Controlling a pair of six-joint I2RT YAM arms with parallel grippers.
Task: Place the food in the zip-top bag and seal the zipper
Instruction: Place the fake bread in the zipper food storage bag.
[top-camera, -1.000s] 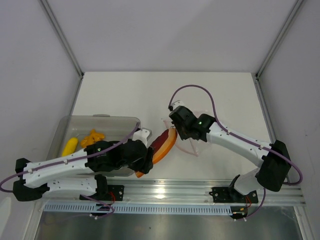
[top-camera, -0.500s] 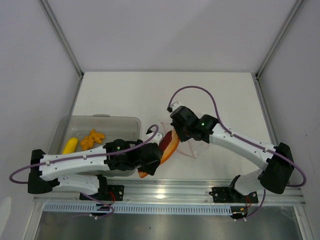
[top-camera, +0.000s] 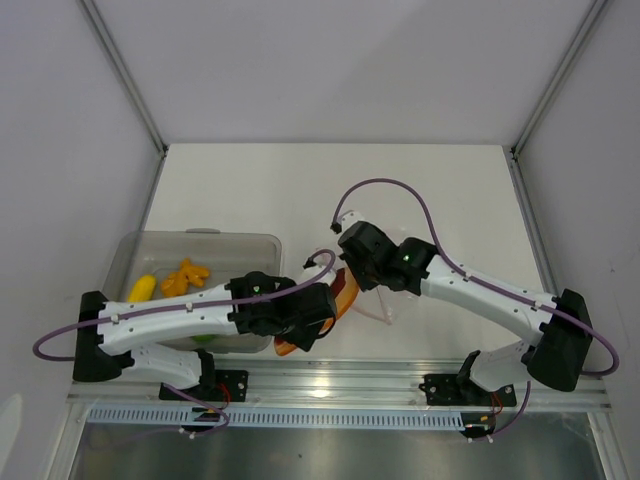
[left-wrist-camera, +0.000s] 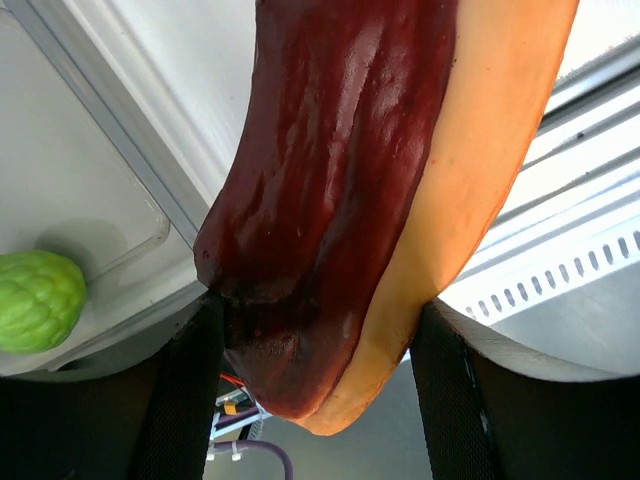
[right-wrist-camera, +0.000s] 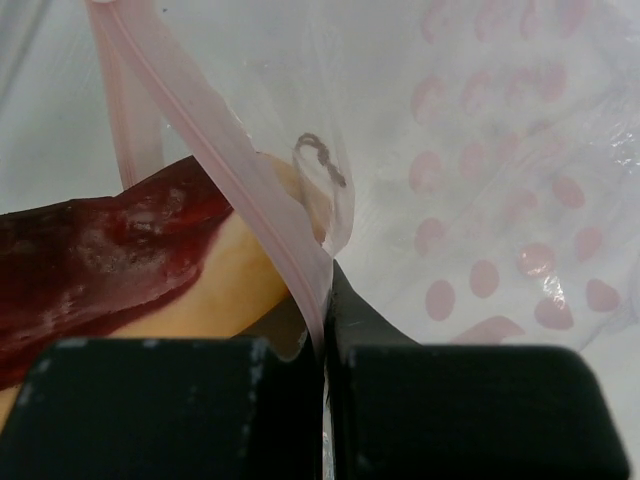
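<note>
My left fingers (top-camera: 324, 301) are clamped on the dark-red and orange slice (left-wrist-camera: 340, 180), its tip at the mouth of the zip-top bag (right-wrist-camera: 500, 200), which lies on the table (top-camera: 300, 190) beside the grey bin (top-camera: 250, 240). My right fingers (right-wrist-camera: 326, 340) are pinched shut on the zipper (right-wrist-camera: 230, 170), holding one lip up. Risk: the slice snags that lip and tugs it from my pinch, or slides under the bag.

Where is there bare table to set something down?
Bare: the far half of the white table, up to the back wall. Crowded: the grey translucent rectangular bin at the left, and centre-front, where the left tool holds the curved dark-red and orange slice at the clear pink-dotted zip-top bag pinched by the right tool.
</note>
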